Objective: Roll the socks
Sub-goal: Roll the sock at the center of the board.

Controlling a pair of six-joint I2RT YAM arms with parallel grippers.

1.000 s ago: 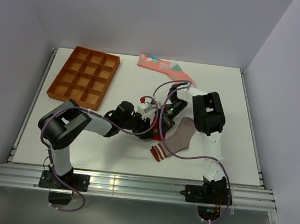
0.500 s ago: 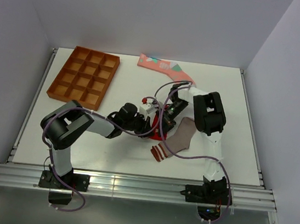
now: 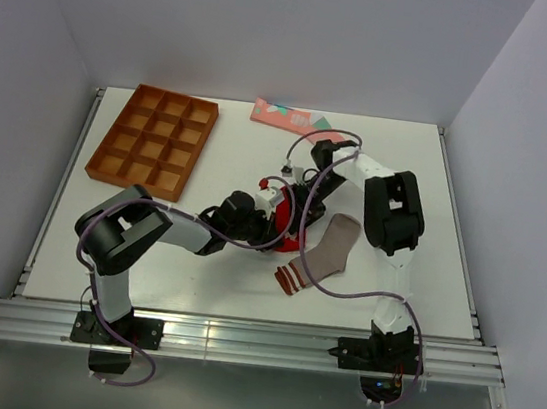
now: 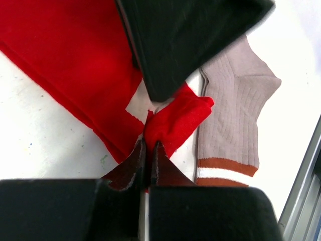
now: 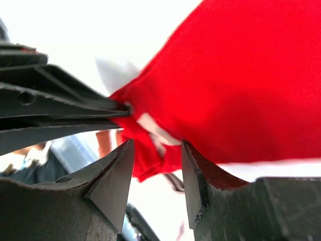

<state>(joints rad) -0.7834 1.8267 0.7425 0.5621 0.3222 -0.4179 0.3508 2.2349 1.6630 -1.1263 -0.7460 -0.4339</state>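
Left gripper [image 4: 148, 150] clenched on a fold of the red sock [image 4: 75, 60] at mid-table; right gripper [image 5: 156, 160] released, jaws parted beside it. Best to hold the pinch firm and turn the fold over tightly. Grey-brown sock [image 4: 235, 115] lying just beside, liable to snag; pink sock [image 3: 283, 117], orange tray [image 3: 153, 138] well apart.

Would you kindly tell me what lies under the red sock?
White table shows around the red sock, a fold of which the left claw pinches beside the grey-brown sock. Whatever lies directly beneath the fabric is covered.
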